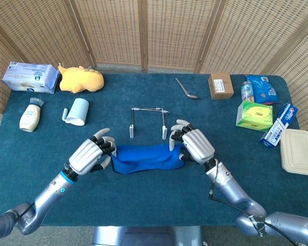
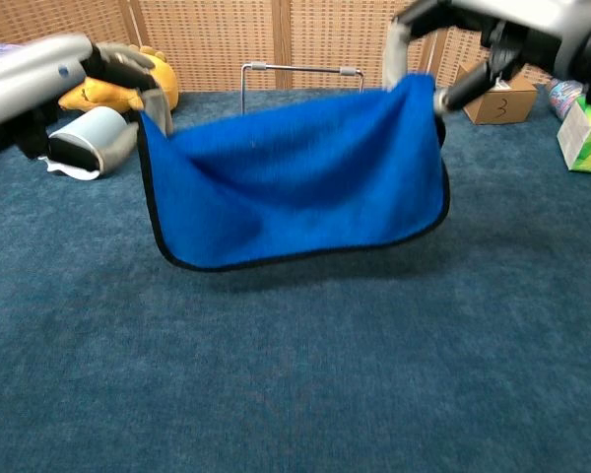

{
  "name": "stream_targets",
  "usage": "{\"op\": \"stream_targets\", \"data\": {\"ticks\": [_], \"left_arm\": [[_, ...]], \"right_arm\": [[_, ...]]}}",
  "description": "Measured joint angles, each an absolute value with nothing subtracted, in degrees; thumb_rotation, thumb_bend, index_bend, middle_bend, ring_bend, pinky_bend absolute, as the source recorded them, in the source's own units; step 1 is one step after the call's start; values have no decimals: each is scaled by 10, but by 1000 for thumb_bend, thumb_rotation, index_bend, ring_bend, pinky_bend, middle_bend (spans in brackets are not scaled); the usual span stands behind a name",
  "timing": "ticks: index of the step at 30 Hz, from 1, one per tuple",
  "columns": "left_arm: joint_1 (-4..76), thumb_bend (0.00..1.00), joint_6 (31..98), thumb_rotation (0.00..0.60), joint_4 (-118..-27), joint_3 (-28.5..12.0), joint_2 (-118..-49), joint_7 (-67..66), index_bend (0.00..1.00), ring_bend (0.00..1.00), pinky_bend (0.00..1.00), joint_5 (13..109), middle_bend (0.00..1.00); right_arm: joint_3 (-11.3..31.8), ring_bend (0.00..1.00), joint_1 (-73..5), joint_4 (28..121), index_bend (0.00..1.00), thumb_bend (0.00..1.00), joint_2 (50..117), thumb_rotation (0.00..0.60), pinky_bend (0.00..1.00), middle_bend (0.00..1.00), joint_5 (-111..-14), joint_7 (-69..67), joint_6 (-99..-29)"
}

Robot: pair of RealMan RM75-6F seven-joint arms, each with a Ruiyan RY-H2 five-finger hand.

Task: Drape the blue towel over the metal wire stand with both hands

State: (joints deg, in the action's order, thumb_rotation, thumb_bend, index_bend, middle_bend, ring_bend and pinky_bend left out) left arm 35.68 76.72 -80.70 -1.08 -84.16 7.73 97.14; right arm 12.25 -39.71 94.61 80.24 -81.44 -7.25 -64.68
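Now we hold the blue towel (image 2: 295,182) up in the air by its two top corners, and it hangs down like a little flag, just near of the metal wire stand (image 1: 148,122). Our left hand (image 1: 90,155) pinches the left corner with its fingers closed on the cloth. Our right hand (image 1: 193,143) pinches the right corner the same way. From the chest view the towel hides most of the stand, and only the top bar peeks over it. We think the next step is to carry the towel away from us and lay it over that bar. It could go wrong if one hand moves faster than the other, because then the towel would land crooked and slide off. The towel could also bump the light stand and tip it over. A pinch could slip and drop a corner too. Far to the left a pale blue cup (image 1: 77,111) lies on its side, and we cannot see anything in it. Far to the right a lunch box (image 1: 299,151) sits with its lid on, so we cannot tell what is inside.
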Motion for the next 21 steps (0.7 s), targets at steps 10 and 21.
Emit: {"op": "stream_targets", "data": {"ticks": [10, 21], "left_arm": [[380, 660, 752, 600, -857, -78, -805, 105, 803, 331, 132, 920, 490], [415, 657, 715, 600, -888, -152, -769, 115, 803, 331, 134, 856, 489]], "right_arm": [[204, 275, -419, 1006, 1000, 425, 752, 600, 166, 520, -714, -49, -623], [272, 276, -458, 1031, 1000, 427, 716, 600, 167, 520, -603, -12, -595]]}}
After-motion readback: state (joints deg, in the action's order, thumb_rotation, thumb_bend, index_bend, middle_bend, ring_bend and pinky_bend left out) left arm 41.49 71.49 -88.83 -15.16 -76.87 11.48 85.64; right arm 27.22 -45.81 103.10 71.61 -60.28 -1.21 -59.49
